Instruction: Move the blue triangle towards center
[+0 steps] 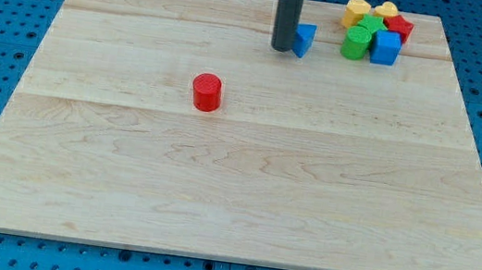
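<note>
Right now, in the single camera view, my tip (282, 48) is resting on the bench (234, 190) in the upper middle of the frame, pressing against the left side of the blue triangle (305, 40), which is sitting just to the tip's right and looks to be touching the rod. No pincer is fitted on this arm, so nothing is standing apart or together; the rod is simply leaning on the block's flank. What is mattering most is that the bench's middle is lying below and slightly left of the triangle, whereas my tip is standing on the triangle's left, so a push from here would, I judge, be driving it rightward toward the cluster in the upper right rather than down toward the centre. That cluster is gathering a yellow block (357, 10), another yellow block (386, 10), a red block (399, 27), two green blocks (359, 39) and a blue cube (385, 47), all packed close together. A red cylinder (207, 91) is standing alone left of centre, well apart from the triangle. I am judging that the tip needs to be working round to the triangle's upper side first.
</note>
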